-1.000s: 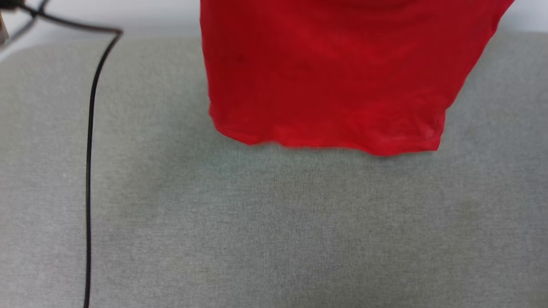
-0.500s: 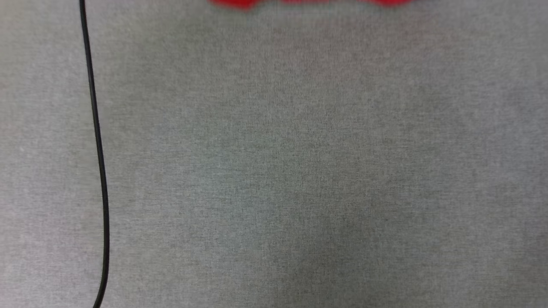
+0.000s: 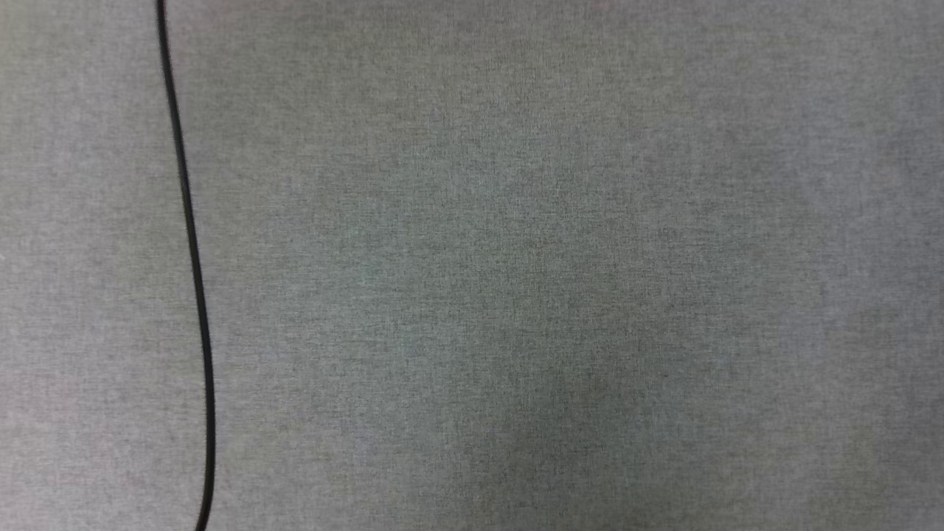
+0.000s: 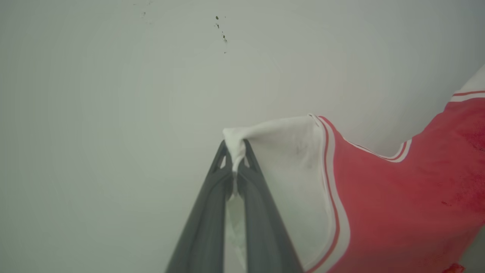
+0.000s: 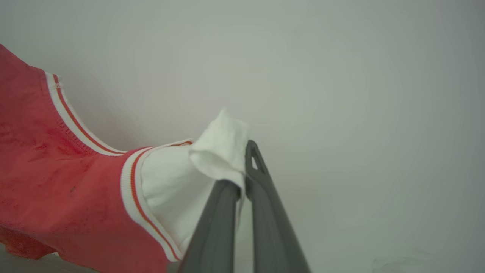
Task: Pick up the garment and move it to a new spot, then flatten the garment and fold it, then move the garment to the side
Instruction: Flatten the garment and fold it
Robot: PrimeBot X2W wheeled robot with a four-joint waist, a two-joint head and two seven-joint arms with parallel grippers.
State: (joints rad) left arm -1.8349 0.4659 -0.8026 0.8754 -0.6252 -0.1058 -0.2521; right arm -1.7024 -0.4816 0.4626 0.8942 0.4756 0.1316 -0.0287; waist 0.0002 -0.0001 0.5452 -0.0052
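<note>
Grey cloth counter (image 3: pixel 516 295), black cable (image 3: pixel 193 251) at left. Aloft, red jersey (image 4: pixel 398 197): left gripper (image 4: pixel 235 149) and right gripper (image 5: pixel 241 167) jaws pinched shut on 1 white sleeve (image 4: pixel 288 151) each. Best lower hem-first, sleeves level, clear of cable.

Head cam looks straight down, close on grey cloth (image 3: pixel 516 295). Both wrist cams face what's probably a wall (image 4: pixel 113 94), sharing the shirt (image 4: pixel 398 197).

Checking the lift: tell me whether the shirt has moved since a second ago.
Cannot tell. The shirt left the head view upward, but the cable and table slid up too: the camera moved.
</note>
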